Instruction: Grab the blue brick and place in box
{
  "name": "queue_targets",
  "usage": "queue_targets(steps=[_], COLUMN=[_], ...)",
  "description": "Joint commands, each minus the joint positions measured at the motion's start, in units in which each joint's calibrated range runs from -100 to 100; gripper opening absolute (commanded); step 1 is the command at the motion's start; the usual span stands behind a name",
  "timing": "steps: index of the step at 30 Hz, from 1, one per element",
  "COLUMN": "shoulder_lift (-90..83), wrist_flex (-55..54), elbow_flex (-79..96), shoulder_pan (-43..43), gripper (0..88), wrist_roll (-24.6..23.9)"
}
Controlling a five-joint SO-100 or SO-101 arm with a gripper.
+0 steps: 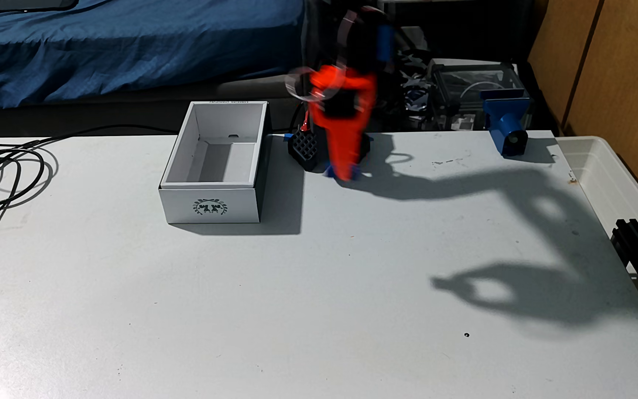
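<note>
The orange pincer [342, 174] hangs tip-down at the far side of the table [309, 307], blurred. A bit of bright blue shows on either side of its tip, held up clear of the tabletop; that looks like the blue brick [355, 172], and the fingers seem to be closed on it, though the smear is too heavy for me to see the grip clearly. Just left of the tip and slightly farther back sits a black block with a grid of square holes [304, 147].

Farther left stands the box [214, 209], white, open at the top, its inside bare, the dark wreath emblem on its near short wall. It is near the pincer but apart from it.

The arm's shadow [520, 238] stretches right and toward the near edge across the table. At the far right a blue mount with a round hole [507, 128] sits by the table's edge, and a translucent white tub [616, 172] lies beyond it. Black cables [6, 172] loop at the far left, and a blue bedspread [118, 46] fills the background behind.
</note>
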Motion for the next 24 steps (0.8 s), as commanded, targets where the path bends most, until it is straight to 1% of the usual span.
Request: queue_targets(steps=[1, 6, 13, 16, 20, 24], shoulder_lift=[-4.31, -4.65, -4.48, -4.14, -2.11, -0.08], wrist_flex=[1.51, 1.33, 0.47, 0.47, -0.56, -4.27], elbow_flex=[-1.65, -1.65, -1.47, -0.94, 1.81, 7.94], shoulder_pan=[11.13, 25.99, 42.56, 48.13, 53.4, 56.38], gripper=[0.9, 0.9, 0.9, 1.0, 1.0, 1.0], wrist_roll=[6.08, 15.08, 24.55, 27.65, 32.34, 34.55])
